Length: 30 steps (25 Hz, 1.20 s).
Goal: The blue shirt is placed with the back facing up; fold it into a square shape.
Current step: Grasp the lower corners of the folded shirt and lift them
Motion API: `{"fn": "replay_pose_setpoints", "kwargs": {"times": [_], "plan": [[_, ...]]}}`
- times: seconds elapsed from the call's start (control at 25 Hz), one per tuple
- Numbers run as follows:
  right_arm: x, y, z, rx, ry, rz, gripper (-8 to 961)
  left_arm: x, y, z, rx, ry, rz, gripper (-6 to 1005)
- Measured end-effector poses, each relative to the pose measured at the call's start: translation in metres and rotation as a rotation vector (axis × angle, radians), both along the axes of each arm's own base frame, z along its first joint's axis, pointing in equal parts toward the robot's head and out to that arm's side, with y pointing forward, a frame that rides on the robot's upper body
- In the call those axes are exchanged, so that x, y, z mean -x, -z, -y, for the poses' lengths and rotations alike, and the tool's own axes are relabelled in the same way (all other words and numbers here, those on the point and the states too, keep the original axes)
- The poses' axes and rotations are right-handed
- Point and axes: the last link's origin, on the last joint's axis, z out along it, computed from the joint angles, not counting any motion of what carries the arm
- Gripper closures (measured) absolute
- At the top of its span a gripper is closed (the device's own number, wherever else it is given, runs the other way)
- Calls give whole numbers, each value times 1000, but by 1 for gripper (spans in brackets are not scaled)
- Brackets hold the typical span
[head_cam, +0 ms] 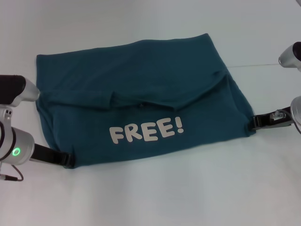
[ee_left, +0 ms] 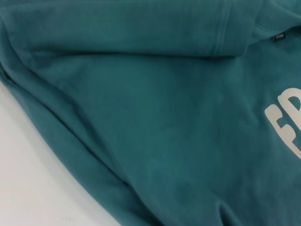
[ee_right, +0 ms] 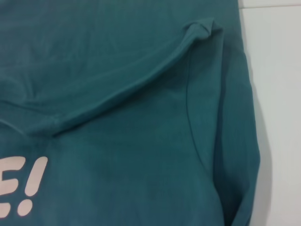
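Teal-blue cotton, the blue shirt lies folded on the white tabletop before us, its pale "FREE!" lettering facing up on the near half. Our left gripper sits at the shirt's near left corner and our right gripper at its right edge. Both grippers' fingers pinch the cloth. A sleeve fold crosses the shirt's middle.
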Motion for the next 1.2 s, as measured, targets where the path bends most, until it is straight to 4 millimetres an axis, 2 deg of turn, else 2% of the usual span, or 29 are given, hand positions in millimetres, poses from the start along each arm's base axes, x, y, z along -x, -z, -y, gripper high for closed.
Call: {"fn": "replay_pose_setpoints", "kwargs": {"times": [0.12, 0.32, 0.56, 0.76, 1.08, 1.2], "plan": [[1, -2, 1, 7, 5, -5, 912, 1, 0, 0, 2, -2, 0, 947], [4, -7, 2, 9, 11, -6, 858, 1, 1, 0, 3, -4, -1, 946], [1, -9, 4, 21, 39, 24, 655, 1, 1, 0, 6, -3, 0, 946], [-1, -8, 5, 33, 61, 84, 409, 0, 2, 0, 7, -3, 0, 947], [1, -6, 0, -2, 44, 66, 223, 0, 2, 0, 8, -4, 0, 947], [3, -4, -1, -7, 38, 45, 224, 0, 2, 0, 9, -5, 1, 947]]}}
